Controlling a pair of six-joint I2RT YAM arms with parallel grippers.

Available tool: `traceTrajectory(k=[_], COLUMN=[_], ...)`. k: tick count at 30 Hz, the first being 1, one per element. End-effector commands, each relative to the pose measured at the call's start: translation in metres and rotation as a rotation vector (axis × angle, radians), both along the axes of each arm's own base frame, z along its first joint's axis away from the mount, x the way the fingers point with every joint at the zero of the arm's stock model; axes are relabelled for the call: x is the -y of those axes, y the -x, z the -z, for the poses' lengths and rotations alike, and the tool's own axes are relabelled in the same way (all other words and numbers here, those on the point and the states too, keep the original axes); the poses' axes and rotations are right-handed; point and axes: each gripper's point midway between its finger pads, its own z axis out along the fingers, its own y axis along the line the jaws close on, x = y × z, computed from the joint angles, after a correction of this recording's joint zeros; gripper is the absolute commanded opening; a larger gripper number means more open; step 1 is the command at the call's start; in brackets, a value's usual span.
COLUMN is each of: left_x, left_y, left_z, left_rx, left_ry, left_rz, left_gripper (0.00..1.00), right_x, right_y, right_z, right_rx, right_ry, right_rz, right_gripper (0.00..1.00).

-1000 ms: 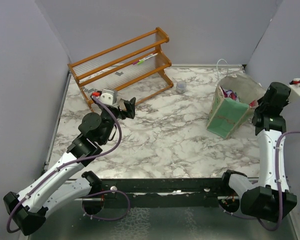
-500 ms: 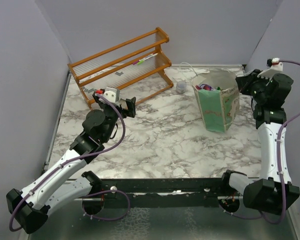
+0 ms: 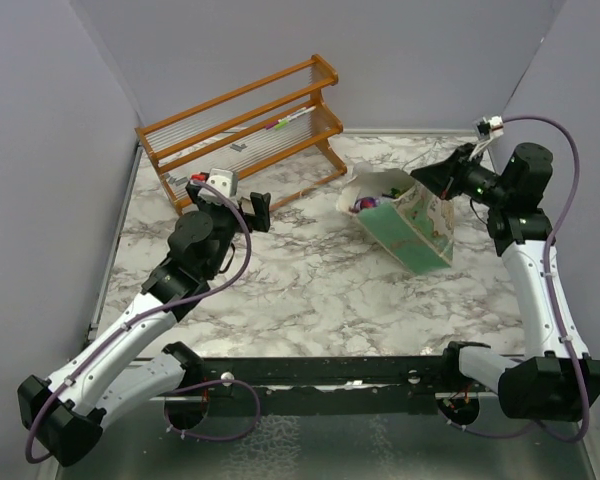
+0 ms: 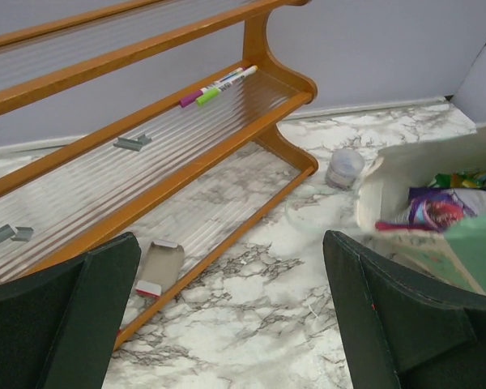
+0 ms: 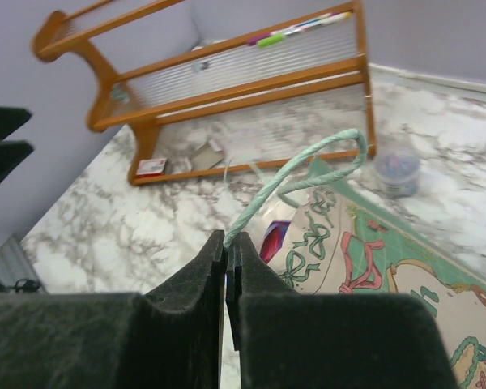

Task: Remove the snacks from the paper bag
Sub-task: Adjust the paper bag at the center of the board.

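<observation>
At the right side of the table (image 3: 310,290), the right arm (image 3: 540,290) rises and leans inward, and the right jaws are pinched fully together on the thin mint cord handle (image 5: 308,166) of the paper bag (image 3: 410,225). That bag hangs tilted from the cord, mouth turned toward the rack; whether its lower corner touches the marble I cannot tell. A slim cord is the first risk: it could slide through the jaws, or tear from the paper, and the bag would drop. The tilt is the second. The snacks (image 4: 441,207), a purple packet foremost with green and yellow behind, sit at the mouth but inside. Too shallow a tip and they probably lodge there; too sharp and they may spill in a heap toward the small grey cup (image 4: 344,168) just beyond the mouth and knock it over. The left jaws stand wide apart, holding nothing, above the table before the rack and apart from the bag; moving in while the bag swings, they could crumple its rim.

The table is white marble with grey veins and looks smooth enough for packets to skid. Farther back stands a tiered wooden rack (image 3: 245,125), markers (image 4: 219,85) on one shelf, a small white card (image 4: 158,266) beneath it. Plain lilac-grey walls (image 3: 430,60) close three sides.
</observation>
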Motion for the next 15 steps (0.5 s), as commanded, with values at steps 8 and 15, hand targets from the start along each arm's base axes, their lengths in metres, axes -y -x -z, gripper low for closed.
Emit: traceTrajectory(k=[8,15], left_x=[0.035,0.091], left_y=[0.009,0.036], left_z=[0.007,0.028], left_rx=[-0.157,-0.274], left_ry=[0.235,0.342], left_rz=[0.15,0.458], left_gripper=[0.99,0.99], right_x=[-0.048,-0.058], right_y=[0.049,0.071], right_z=[-0.02,-0.01], right_rx=[0.047,0.029], right_ry=[-0.075,-0.155], right_rz=[-0.297,-0.396], right_gripper=[0.04,0.04])
